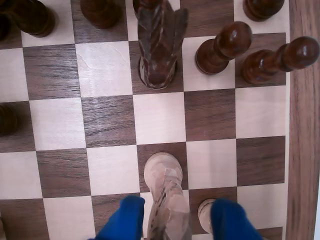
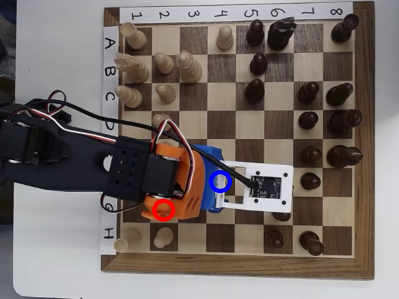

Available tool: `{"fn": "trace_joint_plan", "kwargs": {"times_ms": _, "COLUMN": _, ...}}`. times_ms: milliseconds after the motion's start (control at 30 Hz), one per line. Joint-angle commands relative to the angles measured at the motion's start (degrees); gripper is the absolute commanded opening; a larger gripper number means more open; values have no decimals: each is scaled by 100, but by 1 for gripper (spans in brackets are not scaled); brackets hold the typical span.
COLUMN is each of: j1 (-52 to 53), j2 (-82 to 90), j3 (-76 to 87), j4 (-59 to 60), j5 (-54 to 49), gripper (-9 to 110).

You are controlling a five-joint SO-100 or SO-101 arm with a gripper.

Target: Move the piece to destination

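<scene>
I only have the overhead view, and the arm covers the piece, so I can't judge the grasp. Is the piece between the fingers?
Observer: Yes. In the wrist view the piece sits between the blue fingers of the gripper, with its base on a dark square.
Operator: Are they clamped on it?
Observer: It doesn't look so. There is a gap between the piece and the finger on the right of that view, and a light pawn shows through it.
Operator: What lies ahead of it?
Observer: An empty light square, then a dark knight on the square beyond.
</scene>
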Motion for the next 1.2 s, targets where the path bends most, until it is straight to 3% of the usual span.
{"fn": "trace_joint_plan", "kwargs": {"times_ms": 0, "j1": -26, "j2": 721, "j3": -510, "j4": -44, "j5": -281, "gripper": 29}}
{"fn": "trace_joint_plan", "kwargs": {"times_ms": 367, "j1": 9, "j2": 3797, "j3": -448, "j4": 809, "j5": -2268, "gripper": 22}}
{"fn": "trace_joint_plan", "kwargs": {"times_ms": 567, "j1": 290, "j2": 5379, "j3": -1020, "j4": 1582, "j5": -3876, "gripper": 10}}
{"fn": "trace_joint_plan", "kwargs": {"times_ms": 767, "j1": 2399, "j2": 6381, "j3": -853, "j4": 1925, "j5": -6794, "gripper": 6}}
{"fn": "trace_joint_plan", "kwargs": {"times_ms": 900, "j1": 4236, "j2": 7040, "j3": 53, "j4": 1020, "j5": -8200, "gripper": 1}}
{"fn": "trace_joint_plan", "kwargs": {"times_ms": 1000, "j1": 5379, "j2": 7497, "j3": 1090, "j4": 343, "j5": -8982, "gripper": 0}}
{"fn": "trace_joint_plan", "kwargs": {"times_ms": 1167, "j1": 6680, "j2": 8244, "j3": 3094, "j4": -800, "j5": -9404, "gripper": 0}}
